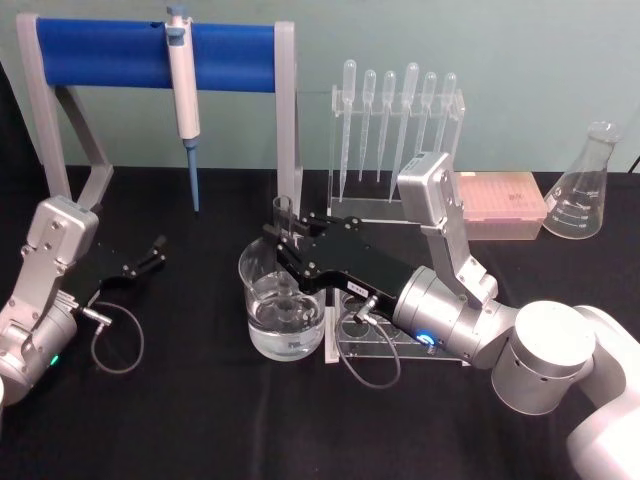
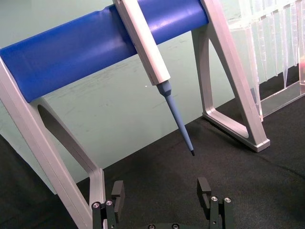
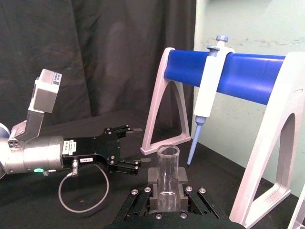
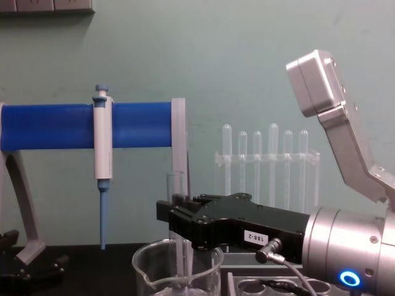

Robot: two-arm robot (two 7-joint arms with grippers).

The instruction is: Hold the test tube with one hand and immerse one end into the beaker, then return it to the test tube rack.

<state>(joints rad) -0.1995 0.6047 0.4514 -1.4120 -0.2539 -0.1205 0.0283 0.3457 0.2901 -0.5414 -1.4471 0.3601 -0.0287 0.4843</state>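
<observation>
Right pincer [image 1: 285, 248] clenched on the test tube [image 1: 283, 212], gripping it below the open rim. Tube upright, lower part down inside the beaker [image 1: 250, 275], which stands on the black worktop [image 1: 200, 420] just beside the clear rack [image 1: 375, 340]. Cannot tell whether the round end reaches the water. Risks, as I judge them: lowering too far knocks the glass end on the beaker floor. Sideways drift during the lift could catch the tube on the beaker wall and tip the beaker against the rack. A smooth wet tube may slide in the grip, and a tilt would spill its contents. Right arm reaches in from the right, forearm low and roughly level, wrist passing over the rack. Left pincer [image 1: 150, 252] released, empty, parked low at the left, near the pipettor [image 1: 183, 90] on its blue stand [image 1: 100, 55].
</observation>
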